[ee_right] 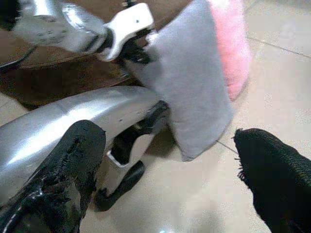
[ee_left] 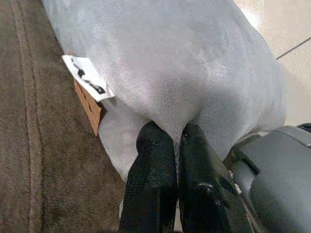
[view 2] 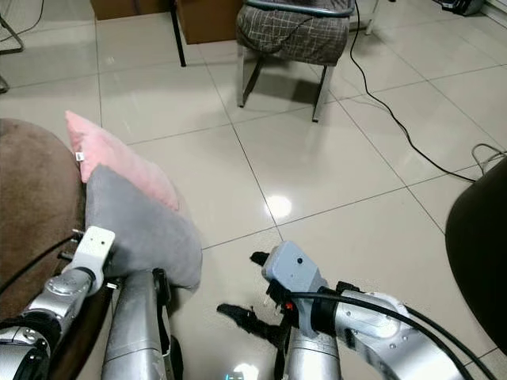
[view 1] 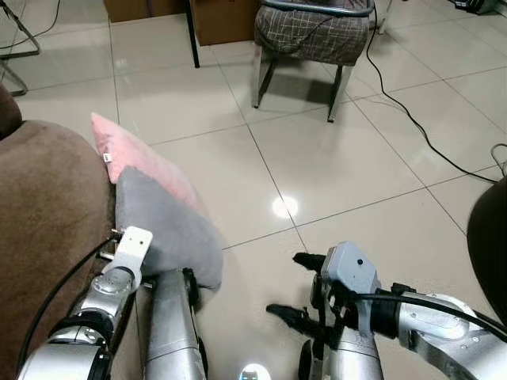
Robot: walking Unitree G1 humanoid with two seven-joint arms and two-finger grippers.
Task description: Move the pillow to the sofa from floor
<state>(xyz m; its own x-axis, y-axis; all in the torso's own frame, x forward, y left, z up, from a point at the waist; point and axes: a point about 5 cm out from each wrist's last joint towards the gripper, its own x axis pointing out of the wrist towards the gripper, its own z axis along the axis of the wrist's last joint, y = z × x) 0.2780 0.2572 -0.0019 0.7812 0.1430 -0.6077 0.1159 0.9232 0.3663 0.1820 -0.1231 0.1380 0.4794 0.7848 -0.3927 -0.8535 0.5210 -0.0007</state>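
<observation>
Pale glossy floor tiles (view 1: 333, 166) are seen from above, with a brown sofa (view 1: 47, 229) filling the left side of the head views. A grey pillow (view 1: 170, 229) is held against the sofa's edge, still resting on the tiles, its long axis running from the sofa's side down and toward the robot's right, with its lower corner pointing at the floor. The pillow's edge is pinched between the closed fingers of the left gripper (ee_left: 177, 145), beside a white label (ee_left: 87, 77). Behind it, a pink pillow (view 1: 139, 162) is leaned against the sofa, touching the grey one. The right gripper (view 1: 299, 286) is held low over the tiles with its fingers spread apart and nothing between them. A chair with a checked cushion (view 1: 313, 36) is set farther back, and a black cable (view 1: 412, 119) is trailed across the floor.
</observation>
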